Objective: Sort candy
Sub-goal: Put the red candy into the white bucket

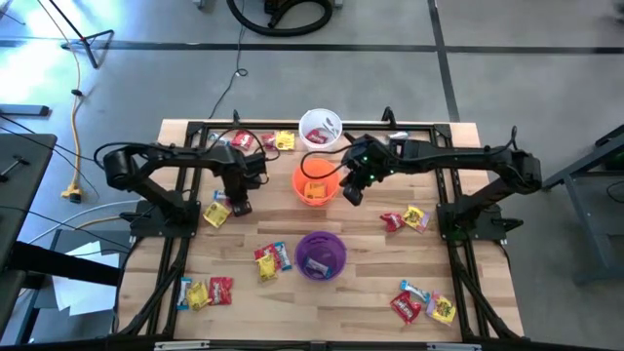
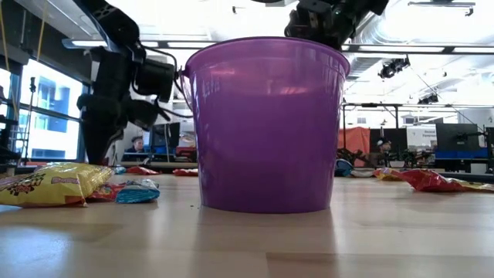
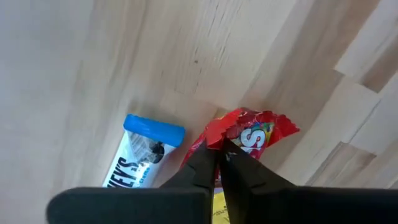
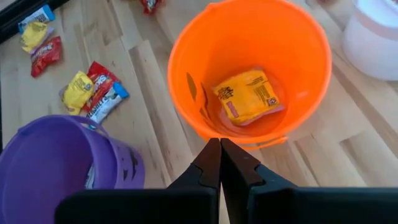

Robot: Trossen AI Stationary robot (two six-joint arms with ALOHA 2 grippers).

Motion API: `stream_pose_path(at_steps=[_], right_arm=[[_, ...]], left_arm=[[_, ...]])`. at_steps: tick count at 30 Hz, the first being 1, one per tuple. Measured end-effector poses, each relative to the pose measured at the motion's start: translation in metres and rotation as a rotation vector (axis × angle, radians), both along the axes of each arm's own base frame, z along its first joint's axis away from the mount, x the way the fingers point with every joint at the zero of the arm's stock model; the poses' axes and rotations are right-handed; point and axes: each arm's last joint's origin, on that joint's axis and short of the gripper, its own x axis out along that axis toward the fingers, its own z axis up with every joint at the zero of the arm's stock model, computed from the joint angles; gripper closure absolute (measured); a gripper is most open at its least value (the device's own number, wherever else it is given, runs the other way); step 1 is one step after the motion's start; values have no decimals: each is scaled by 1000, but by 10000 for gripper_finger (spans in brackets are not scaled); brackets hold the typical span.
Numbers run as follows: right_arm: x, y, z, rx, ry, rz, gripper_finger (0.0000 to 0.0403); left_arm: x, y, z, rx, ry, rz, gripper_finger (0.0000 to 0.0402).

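Toward the table's (image 1: 487, 292) left edge, the left gripper (image 3: 219, 149) is pinched shut on the corner of a red candy (image 3: 258, 132), with a blue-white candy (image 3: 144, 149) just beside it and what looks like a yellow one beneath. A clean step would lift straight up so only the red wrapper comes away. Nearer the middle, the right gripper (image 4: 219, 154) hangs closed and empty by the orange cup (image 4: 249, 68).

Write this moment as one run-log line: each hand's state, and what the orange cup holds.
left hand: shut on red candy | right hand: shut, empty, over orange cup rim | orange cup: one yellow candy
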Motion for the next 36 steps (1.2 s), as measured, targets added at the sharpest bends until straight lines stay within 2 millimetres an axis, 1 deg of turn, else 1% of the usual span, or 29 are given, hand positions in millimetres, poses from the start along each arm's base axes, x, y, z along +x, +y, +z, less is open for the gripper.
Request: stream_pose_path(at_steps=[5,10,15,21,25,29,32,36], right_arm=[[0,-3,1,-6,-8,-3,403],[1,-3,1,-17,-22,6,403],[2,-3,2,-18,-33,4,403],[2,-3,2,-9,-33,-6,403],[2,-3,2,-7,-33,-8,403],[2,-3,2,-5,-34,-10,403],[2,-3,2,-7,-34,-10,403],[2,-3,3,-20,-33,-21,403]], left_arm=[[-4,-3,16,11,-90,-4,401],[-9,-6,35,-3,-212,34,401],[-9,-6,56,-18,-410,104,401],[-6,4,79,-39,-673,217,401],[2,19,92,-27,-848,305,401],[19,42,110,43,-983,348,401],[34,67,118,99,-1031,355,401],[56,104,116,143,-1009,373,401]])
